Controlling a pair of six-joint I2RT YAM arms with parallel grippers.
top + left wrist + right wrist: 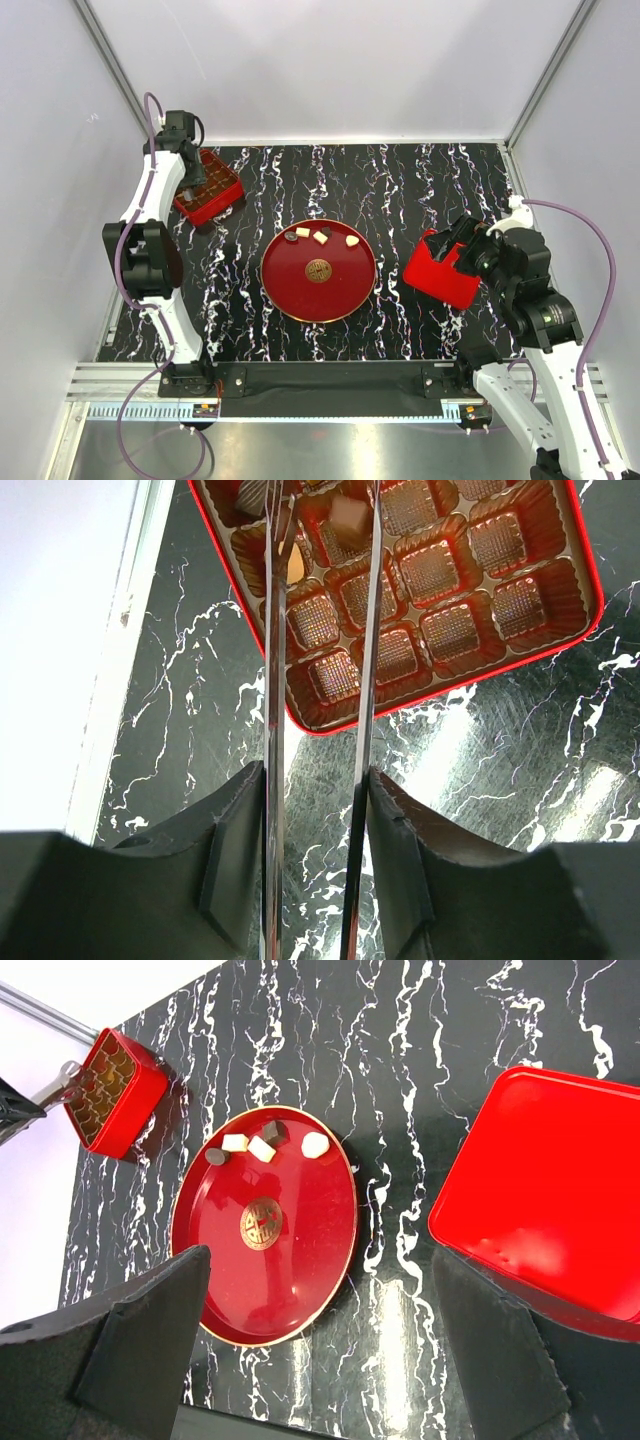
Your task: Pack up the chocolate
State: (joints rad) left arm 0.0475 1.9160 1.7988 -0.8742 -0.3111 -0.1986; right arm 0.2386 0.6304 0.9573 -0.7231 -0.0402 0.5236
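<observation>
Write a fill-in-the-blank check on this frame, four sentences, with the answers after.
1. The loose chocolates lie on a round red ___.
2. The left tool hangs over the compartment ___.
3. The right tool has its jaws ___.
4. A red lid lies on the table near the ___ tool.
Answers: plate; box; open; right.

Table [400, 190]: plate [290, 290] at centre. Five chocolates [321, 238] sit in a row on the plate's far part. Box [215, 195] stands at the far left, apart from the plate, with further pieces [348, 520] lying inside it. Lid [440, 275] lies right of the plate, not touching it.
</observation>
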